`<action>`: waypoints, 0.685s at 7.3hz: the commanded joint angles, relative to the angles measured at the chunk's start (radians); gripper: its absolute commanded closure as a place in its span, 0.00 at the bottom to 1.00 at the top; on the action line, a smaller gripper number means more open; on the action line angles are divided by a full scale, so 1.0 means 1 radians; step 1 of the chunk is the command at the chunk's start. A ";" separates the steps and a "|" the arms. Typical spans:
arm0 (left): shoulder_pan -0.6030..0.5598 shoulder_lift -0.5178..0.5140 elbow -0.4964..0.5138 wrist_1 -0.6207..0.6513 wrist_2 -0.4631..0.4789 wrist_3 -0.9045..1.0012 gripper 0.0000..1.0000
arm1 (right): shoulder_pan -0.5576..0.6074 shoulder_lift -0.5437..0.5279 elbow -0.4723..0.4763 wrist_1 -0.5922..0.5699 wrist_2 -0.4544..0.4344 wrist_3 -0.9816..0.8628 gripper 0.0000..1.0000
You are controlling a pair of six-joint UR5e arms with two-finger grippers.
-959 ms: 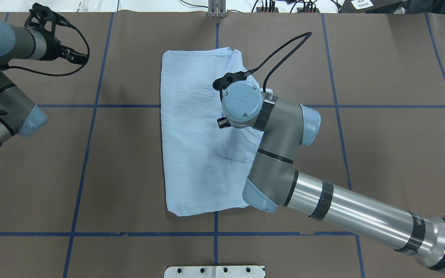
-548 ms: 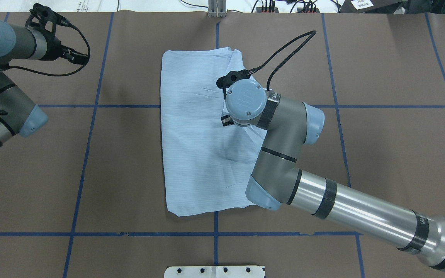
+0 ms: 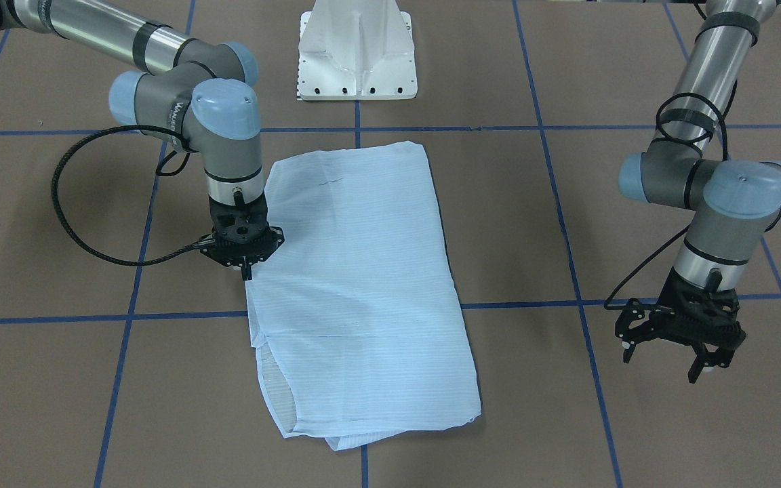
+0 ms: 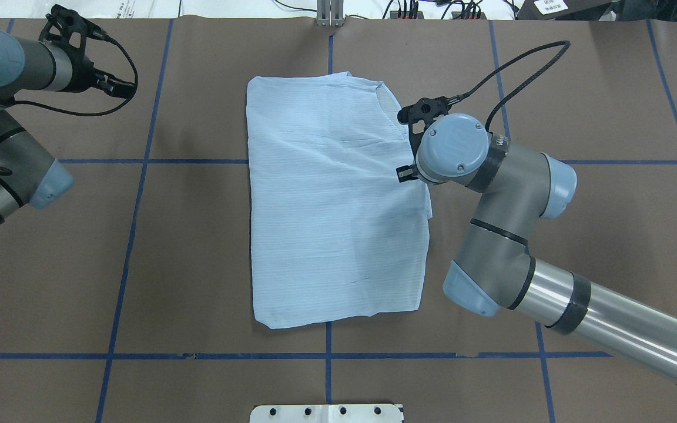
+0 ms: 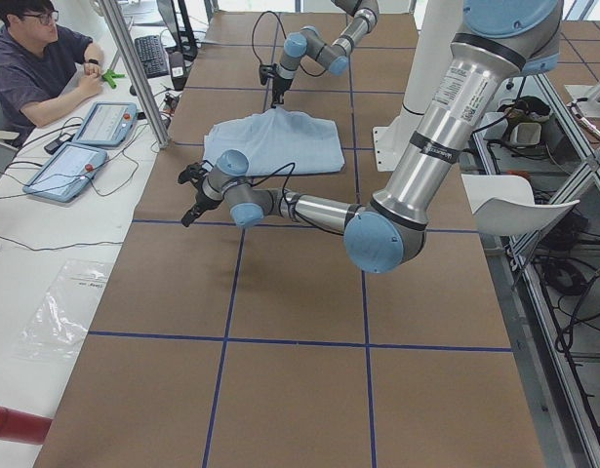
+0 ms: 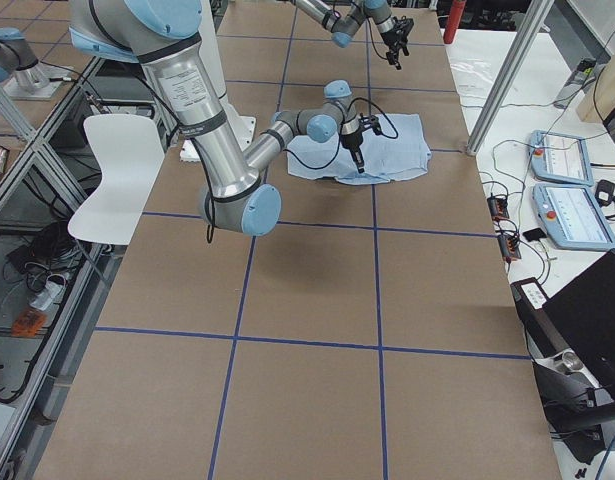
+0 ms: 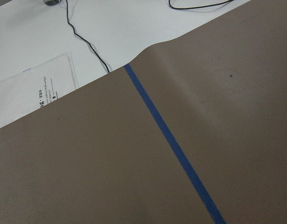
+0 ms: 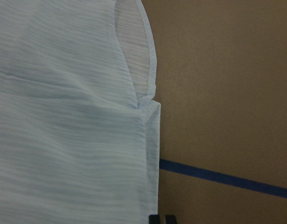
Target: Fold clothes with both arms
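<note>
One pale blue striped shirt (image 4: 327,200), folded into a rough rectangle, flat at the middle of the brown worktop (image 4: 197,264), an under layer peeking out at the end farthest from the robot. At its edge on the robot's right, the right gripper (image 3: 247,270), pointing straight down, both fingers (image 8: 155,219) pinched together on the hem. Right arm (image 4: 509,170) stretched in low beside the cloth. Left gripper (image 3: 706,362) well apart from the shirt, hanging above bare worktop, its two fingers spread and holding nothing; left arm (image 4: 3,147) bent at that side. Blue tape lines (image 4: 138,161) in a grid across the worktop. One white pedestal base (image 3: 356,61) at the robot's edge. One seated person (image 5: 36,58) at a side table with two control tablets (image 5: 104,122).
</note>
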 commanded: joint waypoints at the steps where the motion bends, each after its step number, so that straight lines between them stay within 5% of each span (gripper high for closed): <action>1: 0.000 0.000 -0.004 0.000 -0.009 0.000 0.00 | 0.017 -0.014 0.027 0.003 0.009 0.045 0.00; 3: -0.001 0.003 -0.071 0.015 -0.154 -0.074 0.00 | 0.046 -0.017 0.086 0.009 0.044 0.115 0.00; 5: 0.049 0.023 -0.224 0.098 -0.174 -0.266 0.00 | 0.045 -0.079 0.221 0.016 0.055 0.219 0.00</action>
